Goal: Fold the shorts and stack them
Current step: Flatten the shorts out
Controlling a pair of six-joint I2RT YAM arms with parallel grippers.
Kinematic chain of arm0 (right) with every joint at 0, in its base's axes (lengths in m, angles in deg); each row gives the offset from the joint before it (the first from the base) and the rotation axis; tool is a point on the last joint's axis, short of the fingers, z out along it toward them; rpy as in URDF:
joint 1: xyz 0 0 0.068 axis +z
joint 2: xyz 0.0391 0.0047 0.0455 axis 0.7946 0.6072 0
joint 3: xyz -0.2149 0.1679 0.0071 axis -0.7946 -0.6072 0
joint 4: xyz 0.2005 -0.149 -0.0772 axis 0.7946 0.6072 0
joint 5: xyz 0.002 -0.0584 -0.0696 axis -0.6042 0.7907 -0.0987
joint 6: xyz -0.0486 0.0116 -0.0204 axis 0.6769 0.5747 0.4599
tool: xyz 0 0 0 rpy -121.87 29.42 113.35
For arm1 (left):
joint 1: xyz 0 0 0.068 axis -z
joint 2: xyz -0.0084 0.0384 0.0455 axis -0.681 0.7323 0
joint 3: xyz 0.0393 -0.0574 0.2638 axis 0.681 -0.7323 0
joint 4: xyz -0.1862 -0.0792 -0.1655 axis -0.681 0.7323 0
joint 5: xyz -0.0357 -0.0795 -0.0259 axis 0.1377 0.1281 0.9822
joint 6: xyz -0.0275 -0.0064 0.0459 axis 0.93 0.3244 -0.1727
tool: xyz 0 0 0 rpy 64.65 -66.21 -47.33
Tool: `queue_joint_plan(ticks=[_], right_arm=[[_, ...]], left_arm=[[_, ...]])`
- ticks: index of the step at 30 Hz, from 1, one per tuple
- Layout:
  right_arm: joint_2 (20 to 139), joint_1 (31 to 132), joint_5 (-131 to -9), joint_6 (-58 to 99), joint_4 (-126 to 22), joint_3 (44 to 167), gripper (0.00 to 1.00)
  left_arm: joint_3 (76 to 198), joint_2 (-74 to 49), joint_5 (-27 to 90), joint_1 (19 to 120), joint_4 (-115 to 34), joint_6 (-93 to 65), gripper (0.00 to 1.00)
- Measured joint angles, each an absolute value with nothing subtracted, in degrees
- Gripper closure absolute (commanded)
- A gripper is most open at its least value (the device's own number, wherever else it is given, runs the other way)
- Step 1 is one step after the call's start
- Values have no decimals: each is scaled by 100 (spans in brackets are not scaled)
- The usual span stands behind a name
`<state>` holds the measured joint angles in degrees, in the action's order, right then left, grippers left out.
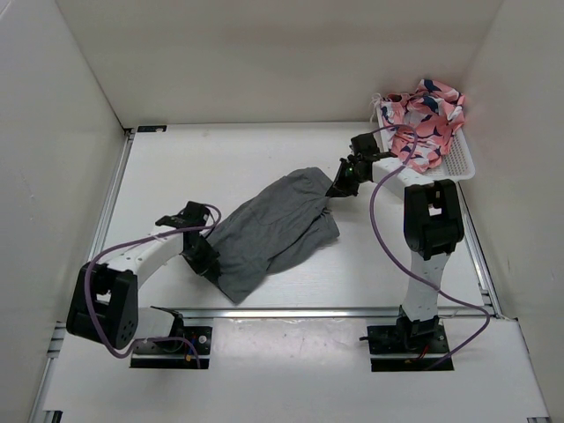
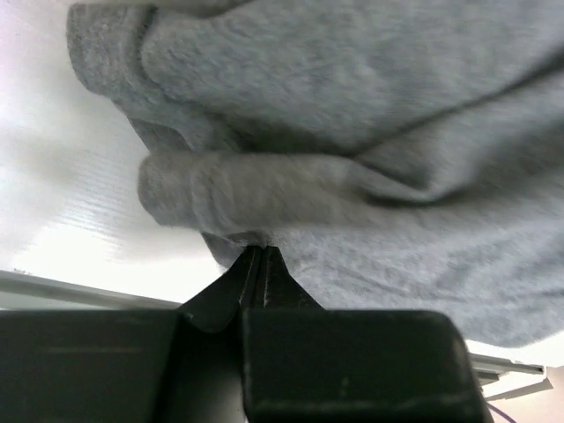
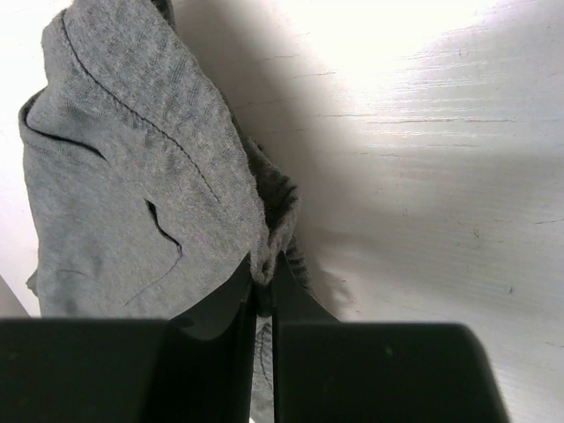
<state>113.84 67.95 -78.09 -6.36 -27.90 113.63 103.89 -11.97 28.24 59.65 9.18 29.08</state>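
The shorts are plain grey soft cloth, lying crumpled in a slanted heap on the table's middle. My left gripper sits at their near left edge. In the left wrist view its jaws are pressed together, with the tips pinching the rolled hem of the shorts. My right gripper is at the far right corner of the cloth. In the right wrist view its jaws are shut on a bunched fold of the shorts, and cloth shows between the fingers.
A white basket stands at the back right, holding a pink patterned cloth that spills over its rim. White walls close in the table on three sides. A metal rail runs along the near edge.
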Motion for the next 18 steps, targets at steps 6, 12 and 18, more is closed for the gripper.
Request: queue_joint_plan(ticks=[6, 12, 18], right_arm=[[11382, 6797, -7827, -583, -2744, 11471, 100], [11386, 6816, -7967, -586, -2615, 12159, 100], [11819, 6832, -8113, -806, -2215, 14270, 100]], left_arm=[[11136, -1433, 2496, 5965, 1466, 2866, 90], [13184, -1355, 1882, 5596, 2181, 2475, 90], [16242, -124, 1550, 4765, 2599, 1907, 90]])
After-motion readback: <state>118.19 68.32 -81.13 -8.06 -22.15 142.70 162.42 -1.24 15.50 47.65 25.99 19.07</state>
